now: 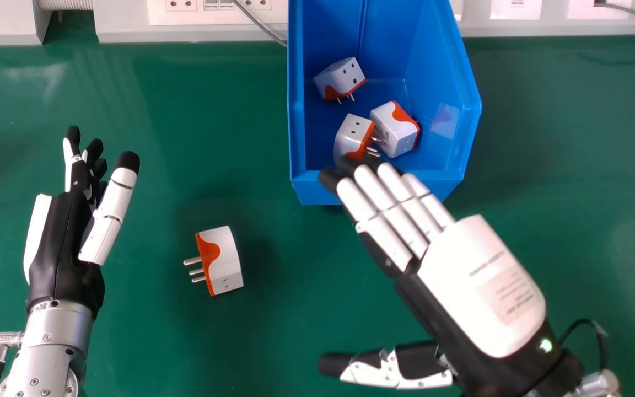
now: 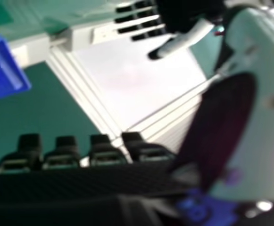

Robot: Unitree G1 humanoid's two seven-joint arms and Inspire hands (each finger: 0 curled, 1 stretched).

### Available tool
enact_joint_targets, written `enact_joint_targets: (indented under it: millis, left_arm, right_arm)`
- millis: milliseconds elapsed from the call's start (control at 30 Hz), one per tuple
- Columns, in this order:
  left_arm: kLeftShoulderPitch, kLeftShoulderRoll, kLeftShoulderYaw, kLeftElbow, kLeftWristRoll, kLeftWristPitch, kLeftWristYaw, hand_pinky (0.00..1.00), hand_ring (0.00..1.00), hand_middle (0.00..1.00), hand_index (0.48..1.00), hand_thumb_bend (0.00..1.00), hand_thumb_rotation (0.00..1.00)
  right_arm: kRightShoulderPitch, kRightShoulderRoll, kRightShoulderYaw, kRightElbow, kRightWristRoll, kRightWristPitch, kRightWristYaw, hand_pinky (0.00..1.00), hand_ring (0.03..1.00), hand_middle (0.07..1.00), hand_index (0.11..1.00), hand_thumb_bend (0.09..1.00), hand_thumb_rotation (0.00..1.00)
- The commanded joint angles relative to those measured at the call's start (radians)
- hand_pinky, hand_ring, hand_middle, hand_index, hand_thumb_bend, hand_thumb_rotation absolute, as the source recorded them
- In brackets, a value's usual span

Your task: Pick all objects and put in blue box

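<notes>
The head view's top edge crops your blue box (image 1: 323, 193); your blurred right hand (image 1: 477, 281) partly hides one plug adapter (image 1: 348, 135).

Place: lab or workshop bench, which of the two I cannot tell
Worktop: broad, smooth green work surface (image 1: 229, 353)
Back edge: long off-white rectangular trunking (image 1: 185, 34) with white rectangular power sockets (image 1: 181, 5) set in it
Cabling: thin grey flexible cable (image 1: 261, 25) leading off the socket strip
Piping: ribbed off-white round hose (image 1: 65, 5)
</notes>
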Motion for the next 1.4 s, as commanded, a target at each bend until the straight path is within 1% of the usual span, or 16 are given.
enact_joint_targets:
  millis: [0,67,200,267,400,467,567,667,733,833,900,1033,1133,1300,1367]
  left_arm:
    - [0.005,0.012,-0.003,-0.010,0.015,-0.032,0.001,1.00,1.00,1.00,1.000,0.54,0.77]
    - [0.009,0.012,-0.004,-0.013,0.018,-0.034,0.000,1.00,1.00,1.00,1.000,0.54,0.77]
    - [0.002,0.019,-0.002,0.011,0.018,-0.047,-0.005,1.00,1.00,1.00,1.000,0.54,0.77]
    - [0.004,0.018,-0.003,0.010,0.018,-0.048,-0.005,1.00,1.00,1.00,1.000,0.54,0.77]
    - [0.005,0.016,-0.006,0.007,0.025,-0.045,-0.003,1.00,1.00,1.00,1.000,0.54,0.77]
    - [0.004,0.015,-0.008,0.007,0.026,-0.045,-0.003,1.00,1.00,1.00,1.000,0.54,0.77]
    - [0.004,0.016,-0.006,0.011,0.021,-0.046,-0.006,1.00,1.00,1.00,1.000,0.54,0.77]
    - [0.002,0.015,-0.007,0.014,0.020,-0.046,-0.006,1.00,1.00,1.00,1.000,0.54,0.77]
    - [0.001,0.013,-0.009,0.015,0.023,-0.046,-0.003,1.00,1.00,1.00,1.000,0.55,0.78]
    - [0.001,0.010,-0.011,0.008,0.026,-0.041,0.002,1.00,1.00,1.00,1.000,0.55,0.78]
    - [0.002,0.010,-0.012,0.006,0.026,-0.039,0.003,1.00,1.00,1.00,1.000,0.55,0.78]
    - [-0.004,0.012,-0.011,0.020,0.025,-0.047,-0.001,1.00,1.00,1.00,1.000,0.55,0.78]
    - [-0.007,0.010,-0.011,0.023,0.027,-0.046,0.002,1.00,1.00,1.00,1.000,0.55,0.78]
    - [-0.002,0.004,-0.016,0.004,0.032,-0.037,0.011,1.00,1.00,1.00,1.000,0.56,0.79]
    - [0.001,0.001,-0.018,-0.004,0.031,-0.036,0.012,1.00,1.00,1.00,1.000,0.57,0.79]
  right_arm:
    - [-0.009,0.003,0.008,0.006,-0.007,-0.031,0.004,0.96,1.000,1.000,0.967,0.483,0.48]
    - [-0.024,0.013,0.030,0.019,-0.010,-0.040,0.024,0.94,0.995,0.994,0.958,0.480,0.48]
    - [-0.084,0.041,0.064,0.059,-0.006,-0.045,0.067,0.93,0.986,0.982,0.947,0.481,0.49]
    - [-0.122,0.060,0.077,0.087,-0.004,-0.048,0.080,0.92,0.983,0.979,0.942,0.481,0.49]
    - [-0.197,0.109,0.107,0.143,-0.020,-0.039,0.091,0.89,0.966,0.967,0.924,0.486,0.49]
    - [-0.223,0.130,0.119,0.166,-0.027,-0.036,0.092,0.88,0.961,0.963,0.919,0.490,0.50]
    - [-0.269,0.164,0.147,0.216,-0.034,-0.030,0.095,0.87,0.957,0.961,0.916,0.495,0.50]
    - [-0.327,0.194,0.171,0.283,-0.037,-0.026,0.094,0.87,0.955,0.959,0.915,0.497,0.50]
    - [-0.368,0.213,0.185,0.329,-0.036,-0.021,0.099,0.87,0.956,0.960,0.915,0.499,0.49]
    - [-0.431,0.238,0.206,0.397,-0.037,-0.006,0.117,0.87,0.957,0.962,0.916,0.501,0.50]
    - [-0.472,0.250,0.219,0.441,-0.038,0.008,0.132,0.87,0.960,0.965,0.919,0.503,0.50]
    - [-0.552,0.272,0.244,0.513,-0.046,0.054,0.188,0.88,0.969,0.976,0.935,0.503,0.50]
    - [-0.601,0.280,0.257,0.547,-0.041,0.087,0.234,0.88,0.969,0.976,0.935,0.503,0.50]
    - [-0.673,0.317,0.272,0.613,-0.029,0.168,0.320,0.90,0.984,0.988,0.957,0.511,0.51]
    - [-0.692,0.341,0.276,0.638,-0.015,0.209,0.354,0.90,0.988,0.991,0.964,0.512,0.51]
